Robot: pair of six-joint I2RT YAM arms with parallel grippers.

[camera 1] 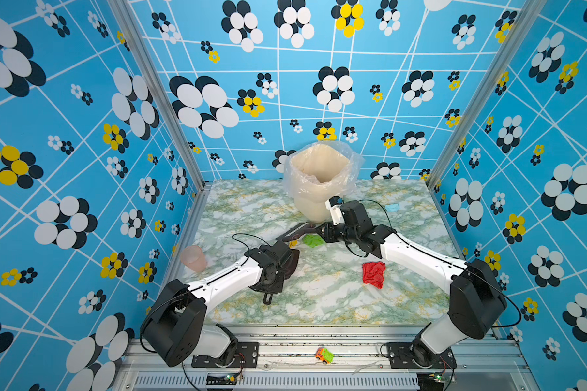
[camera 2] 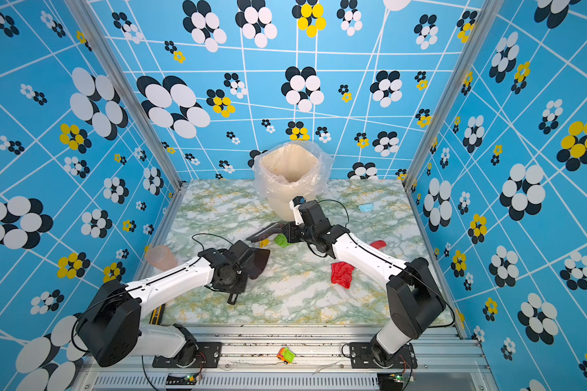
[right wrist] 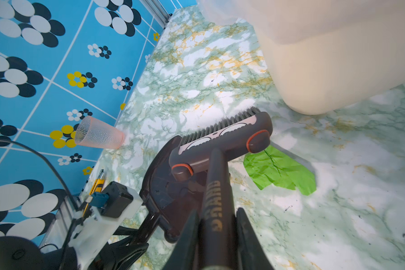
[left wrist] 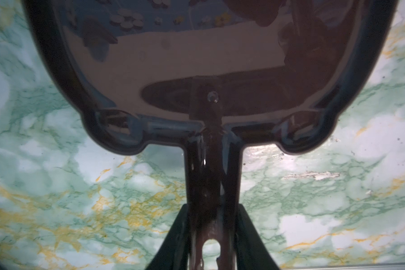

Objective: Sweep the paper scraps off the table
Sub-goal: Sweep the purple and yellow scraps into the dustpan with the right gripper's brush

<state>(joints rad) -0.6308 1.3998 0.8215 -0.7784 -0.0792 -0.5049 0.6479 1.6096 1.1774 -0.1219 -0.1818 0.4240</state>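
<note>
1. Your left tool (left wrist: 212,210) is pinching the dustpan (left wrist: 173,58) by its handle. Your right tool (right wrist: 216,215) is pinching the brush (right wrist: 222,142) handle.
2. The paper scraps (camera 2: 342,274) lie on the bench (camera 1: 319,298). The green wad (right wrist: 281,170) is just in front of the bin (camera 1: 319,182), the light blue wad (camera 1: 392,207) is beside the bin, and the red wad (camera 1: 373,274) is well in front of it.
3. Expect them to be light, soft and springy, and likely to skid. Push them low with the bristles rather than pinching them.
4. The right wrist view shows the brush head at the green wad's edge. Only the top views show the other wads.
</note>
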